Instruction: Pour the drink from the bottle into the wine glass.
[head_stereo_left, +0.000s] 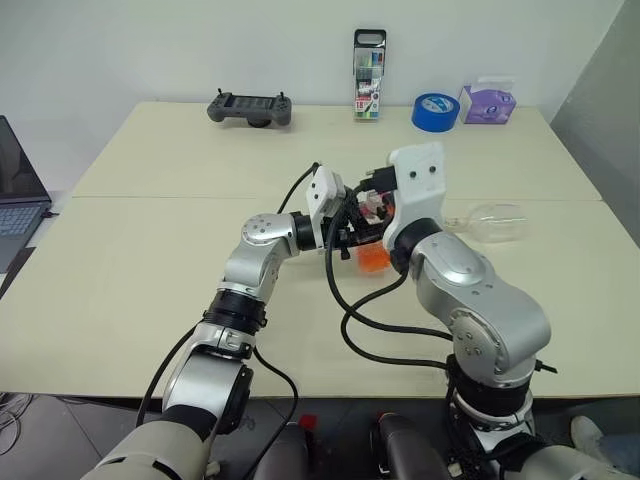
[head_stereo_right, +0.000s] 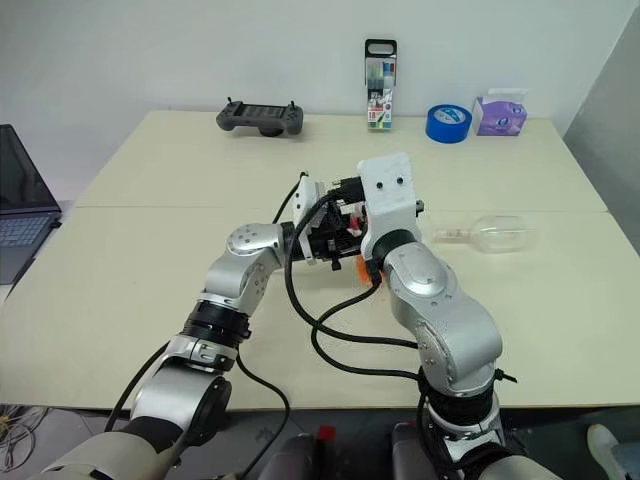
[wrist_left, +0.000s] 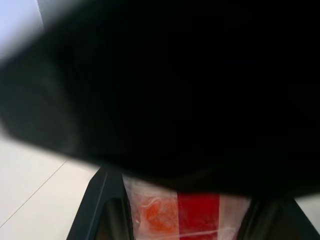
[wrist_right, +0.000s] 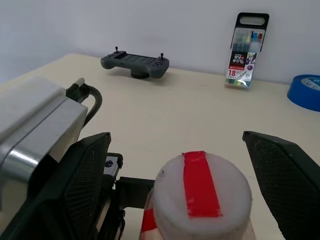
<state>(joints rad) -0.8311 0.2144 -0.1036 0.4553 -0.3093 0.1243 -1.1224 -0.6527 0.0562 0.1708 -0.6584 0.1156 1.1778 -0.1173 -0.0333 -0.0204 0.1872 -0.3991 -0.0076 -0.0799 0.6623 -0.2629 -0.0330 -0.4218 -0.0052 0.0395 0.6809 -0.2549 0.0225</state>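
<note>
Both arms are bent inward and meet above the middle of the table (head_stereo_left: 150, 290). The left gripper (wrist_left: 180, 220) points sideways toward the right arm, fingers narrow and clamped on the bottle (wrist_right: 200, 200), whose red strip and orange drink (wrist_left: 152, 220) show between its fingers (wrist_left: 100, 210). The right gripper (wrist_right: 185, 165) points forward, level, fingers (wrist_right: 285, 175) spread wide on either side of the bottle's cap end, not touching it. The cap end, with the red strip across it, sits right between the right fingers, close to the wrist camera. In the head views the bottle is mostly hidden behind the two wrists; only a bit of orange (head_stereo_left: 373, 258) shows below them.

The glass (head_stereo_left: 495, 222) lies on its side on the table, to the right of the grippers and well apart from them, bowl toward the right edge.

Along the far edge: a game controller (head_stereo_left: 250, 108), a marker pack (head_stereo_left: 369, 75) standing upright, a blue tape roll (head_stereo_left: 436, 110), a purple tissue box (head_stereo_left: 487, 102). A laptop (head_stereo_left: 18, 190) sits off the table's left edge. Black cables (head_stereo_left: 350, 310) loop from the wrists over the table.
</note>
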